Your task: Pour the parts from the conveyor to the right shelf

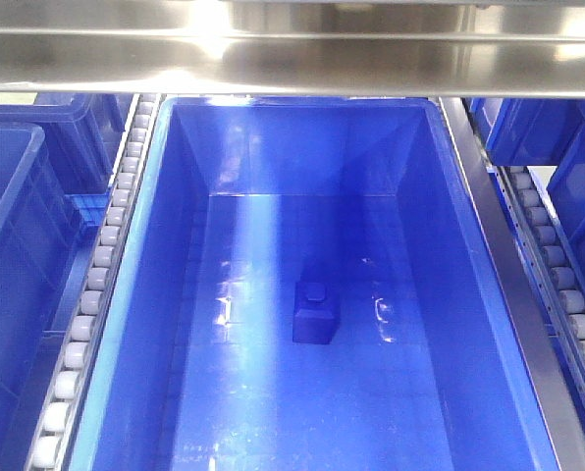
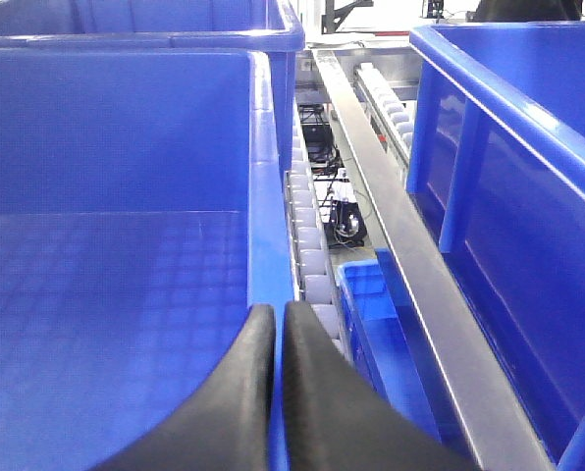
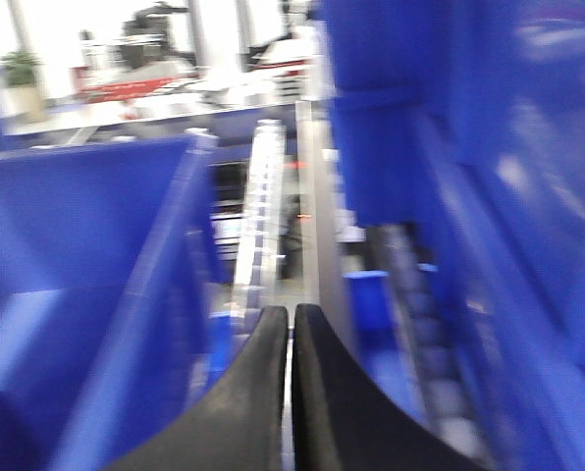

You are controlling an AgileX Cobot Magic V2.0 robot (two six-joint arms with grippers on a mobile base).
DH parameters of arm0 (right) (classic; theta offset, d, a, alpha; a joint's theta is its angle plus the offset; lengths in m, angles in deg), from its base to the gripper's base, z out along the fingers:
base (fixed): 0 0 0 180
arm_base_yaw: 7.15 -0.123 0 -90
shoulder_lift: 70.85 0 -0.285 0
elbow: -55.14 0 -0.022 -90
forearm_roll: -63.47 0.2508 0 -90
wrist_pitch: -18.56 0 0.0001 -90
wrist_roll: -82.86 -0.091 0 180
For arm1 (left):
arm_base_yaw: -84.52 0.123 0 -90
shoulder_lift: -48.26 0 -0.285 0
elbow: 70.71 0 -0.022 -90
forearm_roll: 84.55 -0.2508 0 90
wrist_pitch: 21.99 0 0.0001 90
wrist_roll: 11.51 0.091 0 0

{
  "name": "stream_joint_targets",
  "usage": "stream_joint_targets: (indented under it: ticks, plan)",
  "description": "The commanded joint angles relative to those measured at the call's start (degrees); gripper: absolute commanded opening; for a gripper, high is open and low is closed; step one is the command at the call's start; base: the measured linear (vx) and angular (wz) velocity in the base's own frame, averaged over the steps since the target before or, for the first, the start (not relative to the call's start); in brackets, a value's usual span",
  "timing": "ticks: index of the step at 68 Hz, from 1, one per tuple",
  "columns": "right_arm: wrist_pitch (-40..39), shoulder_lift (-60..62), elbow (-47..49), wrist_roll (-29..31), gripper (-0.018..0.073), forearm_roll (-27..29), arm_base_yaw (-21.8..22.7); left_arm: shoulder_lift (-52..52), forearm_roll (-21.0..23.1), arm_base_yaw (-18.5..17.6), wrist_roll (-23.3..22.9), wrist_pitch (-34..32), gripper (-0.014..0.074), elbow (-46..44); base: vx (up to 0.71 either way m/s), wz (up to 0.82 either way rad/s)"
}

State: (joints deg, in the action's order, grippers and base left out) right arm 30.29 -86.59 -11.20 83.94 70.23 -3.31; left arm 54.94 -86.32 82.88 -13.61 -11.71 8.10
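Block (image 1: 315, 312) is sitting mid-frame in the bin (image 1: 126, 294); left pincer (image 2: 279, 324) and right pincer (image 3: 291, 329) are both closed, empty, probably needing gentle retreats.

The front-facing camera looks steeply down from just under a steel crossbar (image 1: 292, 44) into one deep blue bin (image 1: 175, 294) on the right shelf (image 1: 489, 245), close enough that the bin fills most of the frame. The left wrist camera sits low behind the left claw (image 2: 278, 324), looking level along a roller lane (image 2: 307, 235) between bins. The right wrist camera looks past the right claw (image 3: 291, 329) along a similar lane, heavily blurred. All three views share blue bins and roller lanes.
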Motion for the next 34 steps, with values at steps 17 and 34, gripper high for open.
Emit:
stream_joint_targets:
  ticks: [17,34]
  plan:
    - [-13.5,7.1,-9.7,0.0,-0.0009,-1.1,1.9,-0.3,0.1,-0.3,-0.4,-3.9,-0.0006,-1.1,0.00,0.00]
    - [-16.3,9.3,-13.0,0.4,-0.0009,-1.5,1.9,-0.3,0.1,-0.3,-0.4,-3.9,-0.0006,-1.1,0.00,0.00]
